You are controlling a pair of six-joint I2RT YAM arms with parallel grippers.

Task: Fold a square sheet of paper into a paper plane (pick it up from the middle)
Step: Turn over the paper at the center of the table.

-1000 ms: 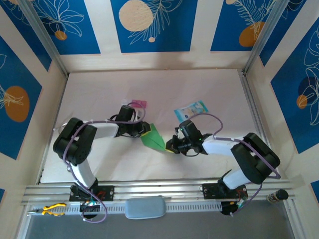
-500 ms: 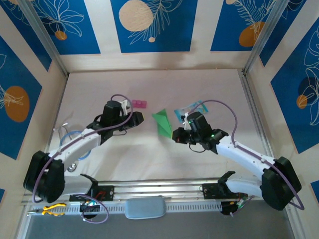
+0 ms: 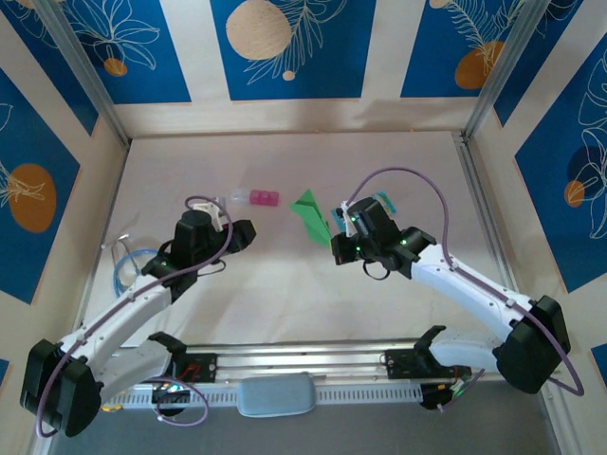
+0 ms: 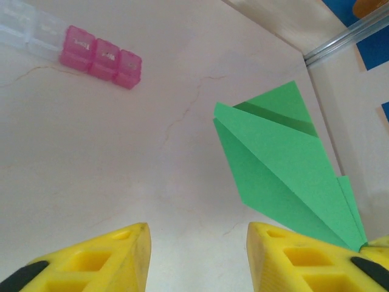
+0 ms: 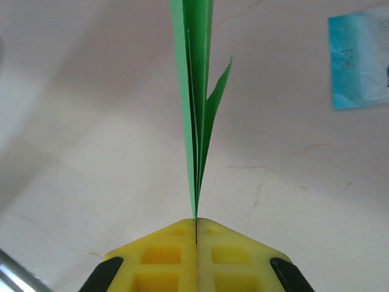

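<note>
The square sheet of paper is folded into a slim bright green paper plane [image 3: 311, 216], a pointed dart held on edge above the table. My right gripper [image 3: 335, 246] is shut on its near nose end. In the right wrist view the layered folds [image 5: 196, 91] rise straight out of the closed yellow jaws [image 5: 196, 226]. My left gripper [image 3: 247, 231] hangs to the plane's left, apart from it and open. Its yellow fingers [image 4: 121, 255] frame bare table, and the plane [image 4: 276, 164] lies off to their right.
A small pink block [image 3: 263, 197] with clear compartments [image 4: 30, 30] beside it lies behind the left gripper. A pale blue printed packet [image 3: 381, 201] sits behind the right wrist. Blue cable loops [image 3: 128, 267] lie at the table's left edge. Walls enclose three sides.
The left gripper has let go of the green paper, opened and drawn back to the left. The right gripper has carried the plane farther back and right, still shut on it.
</note>
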